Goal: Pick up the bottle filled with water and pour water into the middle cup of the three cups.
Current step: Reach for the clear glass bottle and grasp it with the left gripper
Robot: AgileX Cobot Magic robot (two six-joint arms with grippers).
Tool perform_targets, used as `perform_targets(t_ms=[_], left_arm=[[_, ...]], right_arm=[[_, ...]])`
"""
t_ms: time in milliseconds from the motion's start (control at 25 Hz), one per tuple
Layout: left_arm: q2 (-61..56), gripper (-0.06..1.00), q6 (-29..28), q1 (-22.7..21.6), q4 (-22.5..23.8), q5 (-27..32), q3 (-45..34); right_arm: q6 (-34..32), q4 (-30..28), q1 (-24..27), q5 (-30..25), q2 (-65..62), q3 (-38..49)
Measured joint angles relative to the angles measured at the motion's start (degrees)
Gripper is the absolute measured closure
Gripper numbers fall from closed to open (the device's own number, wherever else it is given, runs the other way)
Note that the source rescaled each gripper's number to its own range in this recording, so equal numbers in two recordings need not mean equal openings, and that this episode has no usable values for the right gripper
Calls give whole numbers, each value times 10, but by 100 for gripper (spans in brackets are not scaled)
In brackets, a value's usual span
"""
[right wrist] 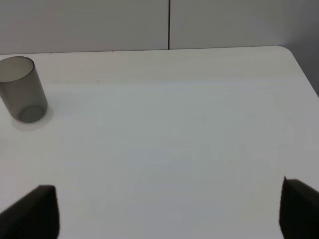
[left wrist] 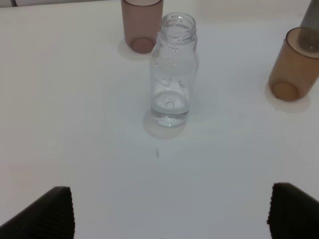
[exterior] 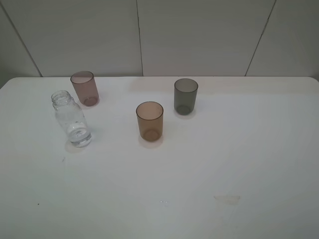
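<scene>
Left wrist view: bottle (left wrist: pixel 172 69) holds shallow water; left claw (left wrist: pixel 172 206) and right claw (right wrist: pixel 169 201) both released, empty.

My white worktop (exterior: pixel 199 164) carries a clear uncapped bottle (exterior: pixel 71 119), upright, near the pinkish-mauve cup (exterior: pixel 84 88). The amber-brown cup (exterior: pixel 149 121) stands mid-worktop, with the smoky grey cup (exterior: pixel 185 96) near it toward the wall. A faint yellowish smear (exterior: pixel 227 199) lies toward my edge.
</scene>
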State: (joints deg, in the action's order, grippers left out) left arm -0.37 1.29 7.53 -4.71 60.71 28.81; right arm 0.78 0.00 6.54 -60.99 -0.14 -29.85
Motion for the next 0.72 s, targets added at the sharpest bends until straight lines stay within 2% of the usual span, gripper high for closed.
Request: perform_targets(t_ms=[280, 360, 520, 720], left_arm=[[2, -5, 1, 2, -9, -2, 3], [15, -5, 15, 2, -22, -21, 10], [68, -5, 41, 2, -46, -126, 15], [212, -5, 57, 2, -57, -275, 16]], right_arm=[[0, 0, 0, 0, 0, 0], [0, 0, 0, 0, 0, 0], [0, 0, 0, 0, 0, 0], [0, 0, 0, 0, 0, 0]])
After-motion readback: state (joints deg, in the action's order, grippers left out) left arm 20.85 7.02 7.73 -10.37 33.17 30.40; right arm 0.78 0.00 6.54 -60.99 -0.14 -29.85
